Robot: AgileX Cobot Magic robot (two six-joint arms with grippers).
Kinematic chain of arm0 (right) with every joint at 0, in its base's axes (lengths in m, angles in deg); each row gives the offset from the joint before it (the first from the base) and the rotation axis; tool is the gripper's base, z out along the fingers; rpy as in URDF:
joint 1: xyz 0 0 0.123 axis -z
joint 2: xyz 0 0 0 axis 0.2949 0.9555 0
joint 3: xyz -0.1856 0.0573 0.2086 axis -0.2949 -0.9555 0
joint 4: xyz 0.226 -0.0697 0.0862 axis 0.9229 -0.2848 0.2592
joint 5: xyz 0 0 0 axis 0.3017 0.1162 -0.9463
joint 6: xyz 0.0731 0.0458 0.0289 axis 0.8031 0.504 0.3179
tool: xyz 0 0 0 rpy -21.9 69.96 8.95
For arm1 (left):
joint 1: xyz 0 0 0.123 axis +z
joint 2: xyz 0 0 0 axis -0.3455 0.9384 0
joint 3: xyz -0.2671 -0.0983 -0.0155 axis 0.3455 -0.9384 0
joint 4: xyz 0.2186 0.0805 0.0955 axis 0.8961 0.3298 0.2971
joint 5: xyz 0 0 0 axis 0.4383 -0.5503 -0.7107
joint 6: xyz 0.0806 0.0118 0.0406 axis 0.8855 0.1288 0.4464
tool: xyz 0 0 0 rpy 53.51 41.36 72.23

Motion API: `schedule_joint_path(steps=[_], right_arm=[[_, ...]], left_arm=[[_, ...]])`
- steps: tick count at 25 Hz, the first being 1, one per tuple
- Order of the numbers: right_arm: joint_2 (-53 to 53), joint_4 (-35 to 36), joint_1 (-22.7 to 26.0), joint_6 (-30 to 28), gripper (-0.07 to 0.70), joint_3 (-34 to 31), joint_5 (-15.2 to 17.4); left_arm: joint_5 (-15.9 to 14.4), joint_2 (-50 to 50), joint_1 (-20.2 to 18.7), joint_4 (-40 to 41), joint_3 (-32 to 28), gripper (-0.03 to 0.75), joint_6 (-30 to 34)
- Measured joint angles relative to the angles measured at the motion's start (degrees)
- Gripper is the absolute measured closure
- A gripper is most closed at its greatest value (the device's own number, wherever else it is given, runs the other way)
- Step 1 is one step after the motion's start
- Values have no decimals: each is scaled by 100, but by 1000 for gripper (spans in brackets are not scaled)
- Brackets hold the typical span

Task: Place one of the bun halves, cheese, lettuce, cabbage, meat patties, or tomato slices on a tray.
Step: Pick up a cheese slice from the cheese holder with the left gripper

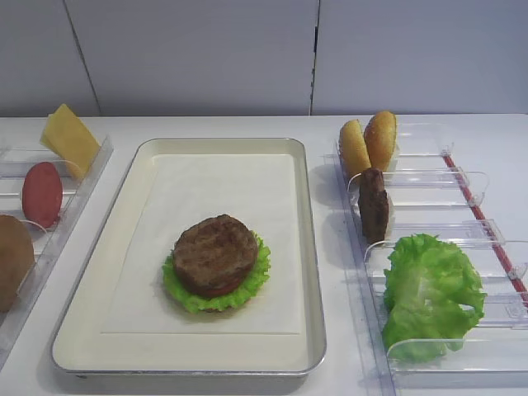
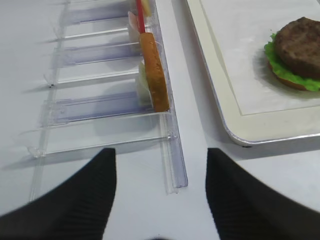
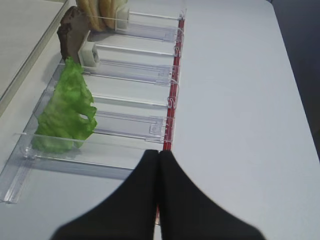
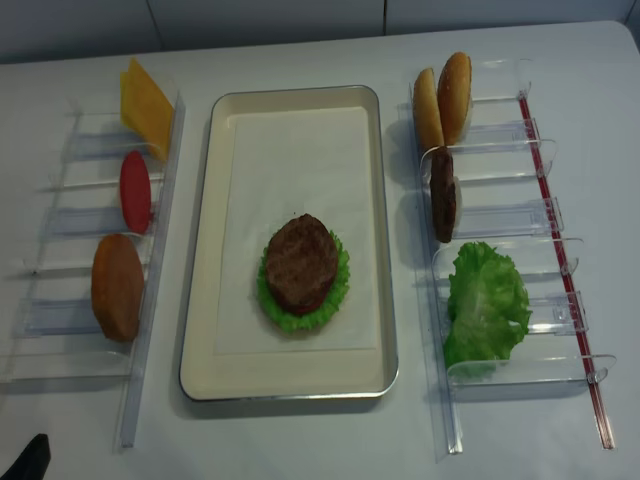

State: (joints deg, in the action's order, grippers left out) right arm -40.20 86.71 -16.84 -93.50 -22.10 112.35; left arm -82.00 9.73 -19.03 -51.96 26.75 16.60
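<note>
On tray (image 1: 309, 247), meat patty (image 1: 214, 252) tops lettuce (image 1: 257, 276), tomato, bun: stack half-built. Cheese (image 1: 70, 139) upright in left rack (image 1: 82, 186), easy to pinch. Left gripper (image 2: 160, 187) partly open; right gripper (image 3: 158, 175) pressed together, empty.

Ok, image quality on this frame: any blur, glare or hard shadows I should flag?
Exterior high views: sharp, even lighting, soft shadow right of the tray. Right wrist view: gripper a dark blur in the foreground, rack sharp. Left wrist view: gripper fingers soft, faint glare on the tray's rim.
</note>
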Motion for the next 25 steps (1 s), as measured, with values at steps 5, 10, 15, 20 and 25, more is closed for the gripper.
schedule_joint_path(steps=[5,10,15,20,25], right_arm=[[0,0,0,0,519,0,0],[0,0,0,0,519,0,0],[0,0,0,0,526,0,0],[0,0,0,0,526,0,0],[0,0,0,0,526,0,0]], left_arm=[[0,0,0,0,0,340,-64],[0,118,0,0,161,340,-217],[36,1248,0,0,548,340,-479],[24,3010,0,0,1336,340,-574],[-90,5043,0,-8,2584,340,-578]])
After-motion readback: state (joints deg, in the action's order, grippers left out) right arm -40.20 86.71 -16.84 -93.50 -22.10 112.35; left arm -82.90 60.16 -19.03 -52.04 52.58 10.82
